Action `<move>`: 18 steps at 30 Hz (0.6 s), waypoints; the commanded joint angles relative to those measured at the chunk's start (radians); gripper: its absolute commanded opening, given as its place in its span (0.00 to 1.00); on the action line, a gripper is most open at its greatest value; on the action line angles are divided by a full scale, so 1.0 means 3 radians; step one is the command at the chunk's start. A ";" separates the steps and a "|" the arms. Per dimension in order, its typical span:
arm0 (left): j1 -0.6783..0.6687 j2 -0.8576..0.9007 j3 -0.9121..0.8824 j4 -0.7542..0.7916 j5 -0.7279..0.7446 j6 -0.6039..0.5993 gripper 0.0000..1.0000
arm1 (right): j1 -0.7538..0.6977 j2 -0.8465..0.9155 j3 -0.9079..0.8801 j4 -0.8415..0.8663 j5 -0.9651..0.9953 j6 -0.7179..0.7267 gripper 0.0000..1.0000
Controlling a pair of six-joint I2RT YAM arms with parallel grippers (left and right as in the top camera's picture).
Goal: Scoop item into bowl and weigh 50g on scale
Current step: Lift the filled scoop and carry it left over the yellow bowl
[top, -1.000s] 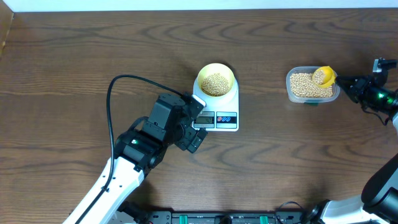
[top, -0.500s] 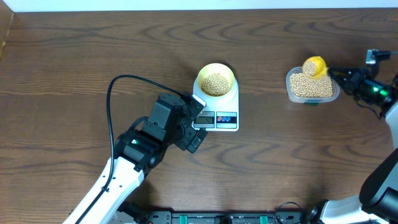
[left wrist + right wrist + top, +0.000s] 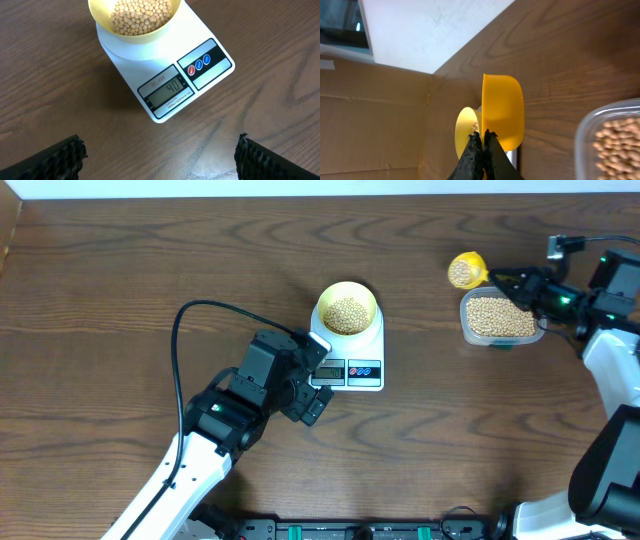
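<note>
left gripper (image 3: 318,380): jaws wide, empty, just beside scale (image 3: 372,350) | right gripper (image 3: 512,282): jaws clamped on scoop (image 3: 466,270) handle | scoop: holds beans, in the air off tub (image 3: 463,320) corner | bowl (image 3: 348,286): on scale, with beans (image 3: 347,313) | display (image 3: 167,92): 40

One scale (image 3: 347,371), one bowl (image 3: 321,308), one clear tub (image 3: 463,320), one yellow scoop (image 3: 478,272), many beans (image 3: 347,314).
</note>
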 commanded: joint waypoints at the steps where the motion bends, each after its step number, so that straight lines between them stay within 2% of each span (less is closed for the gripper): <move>1: -0.0004 -0.0024 0.0003 0.0001 0.0014 0.0022 0.98 | 0.0165 0.0015 -0.0008 0.0029 0.0130 0.0206 0.01; 18: -0.0004 -0.0024 0.0003 0.0001 0.0014 0.0022 0.98 | 0.0913 0.0017 -0.0008 0.0470 0.0381 0.0291 0.01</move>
